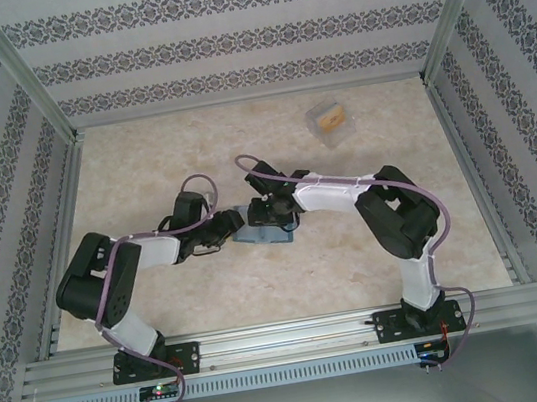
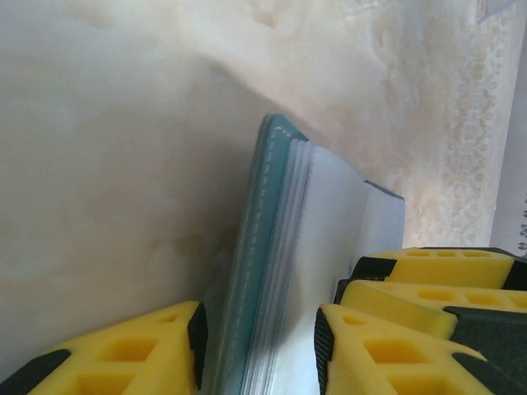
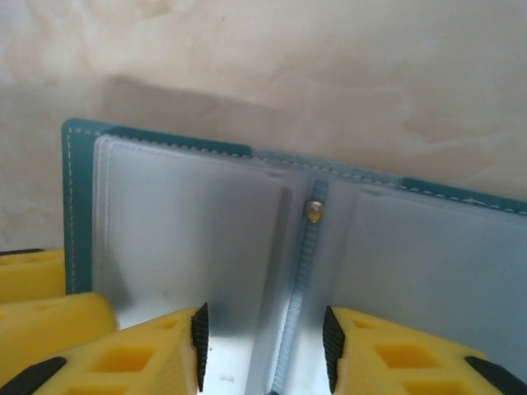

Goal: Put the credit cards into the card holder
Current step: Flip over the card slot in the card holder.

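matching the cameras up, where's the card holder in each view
top external: card holder in the middle of the table.
left wrist: card holder edge-on, rising from bottom centre.
right wrist: card holder open, pockets across the lower frame.
shared landmark: the beige marbled table behind it.

Teal stitched folding card holder (image 3: 79, 214) is showing a matt, leather-look cover with pale thread along the edge. Its clear plastic sleeves (image 3: 189, 230) between the right jaws are looking smooth and slightly frosted, with soft glare. Small round brass-coloured rivet (image 3: 314, 211) is glinting. Yellow blocky finger pads (image 3: 132, 362) are reading as matt foam-like rubber on black backing. Beige marbled tabletop (image 3: 288, 66) beyond the jaws is looking smooth and matt.
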Motion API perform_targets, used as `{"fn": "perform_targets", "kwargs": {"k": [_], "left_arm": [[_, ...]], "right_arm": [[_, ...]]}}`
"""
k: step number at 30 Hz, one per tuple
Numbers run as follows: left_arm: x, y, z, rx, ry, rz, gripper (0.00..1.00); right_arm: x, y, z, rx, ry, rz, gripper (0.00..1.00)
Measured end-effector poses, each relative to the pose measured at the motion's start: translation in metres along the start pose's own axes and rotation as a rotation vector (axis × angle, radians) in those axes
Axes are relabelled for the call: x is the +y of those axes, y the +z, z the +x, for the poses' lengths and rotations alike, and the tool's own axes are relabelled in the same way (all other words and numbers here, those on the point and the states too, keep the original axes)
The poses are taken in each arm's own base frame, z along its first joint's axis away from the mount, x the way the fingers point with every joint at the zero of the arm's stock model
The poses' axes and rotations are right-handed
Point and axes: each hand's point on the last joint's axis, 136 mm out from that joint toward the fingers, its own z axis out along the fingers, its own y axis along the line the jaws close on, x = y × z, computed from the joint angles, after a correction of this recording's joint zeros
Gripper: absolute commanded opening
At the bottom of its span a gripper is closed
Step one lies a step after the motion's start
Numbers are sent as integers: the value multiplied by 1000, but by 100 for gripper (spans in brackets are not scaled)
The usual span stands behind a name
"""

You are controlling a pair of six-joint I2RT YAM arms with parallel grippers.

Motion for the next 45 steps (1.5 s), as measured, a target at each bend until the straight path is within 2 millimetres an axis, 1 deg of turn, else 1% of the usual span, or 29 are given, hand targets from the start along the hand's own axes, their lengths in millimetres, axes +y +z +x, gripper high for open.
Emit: {"fn": "perform_targets", "kwargs": {"k": [5, 7, 11, 15, 18, 21, 24, 26, 28, 30, 32, 33, 34, 35, 38, 40, 42, 43, 45], "left_arm": [[18, -25, -18, -41, -83, -8, 42], [20, -36, -27, -67, -104, -6, 45], [24, -60, -44, -129, -133, -13, 45], [31, -79, -51, -172, -131, -71, 45], [28, -91, -55, -201, -103, -106, 46], [27, -103, -60, -245, -73, -140, 45], [23, -112, -62, -271, -36, -158, 45], [19, -115, -62, -266, 5, -179, 46], [9, -116, -64, -256, 57, -189, 48], [-8, -118, -68, -255, 118, -174, 51], [-22, -118, -71, -260, 169, -156, 58], [-26, -118, -71, -261, 188, -152, 62], [-30, -118, -70, -260, 207, -150, 93], [-32, -117, -70, -256, 226, -150, 100], [-34, -118, -68, -244, 247, -158, 100], [-35, -118, -68, -240, 253, -161, 100], [-34, -119, -67, -238, 259, -168, 100], [-33, -119, -66, -234, 260, -175, 100], [-30, -120, -65, -232, 262, -190, 100]], "right_arm": [[2, 9, 3, 28, -137, 100, 51], [4, 9, 6, 28, -178, 111, 52], [5, 9, 9, 37, -230, 111, 54], [6, 7, 9, 38, -263, 107, 56], [9, 0, 9, 38, -301, 93, 56], [16, -19, 5, 12, -352, 70, 57], [28, -51, -8, -54, -380, 22, 57], [33, -78, -23, -115, -372, -15, 57], [30, -102, -43, -186, -342, -38, 58], [15, -126, -69, -267, -281, -35, 60], [-13, -147, -101, -348, -180, -13, 60], [-27, -154, -115, -384, -135, -1, 61], [-44, -161, -131, -425, -84, 16, 61], [-62, -166, -144, -463, -42, 41, 61], [-110, -173, -174, -534, 39, 133, 58], [-133, -169, -191, -536, 45, 182, 56], [-156, -159, -213, -521, 35, 218, 57], [-165, -153, -222, -513, 32, 227, 57], [-189, -138, -237, -482, 30, 247, 60]]}}
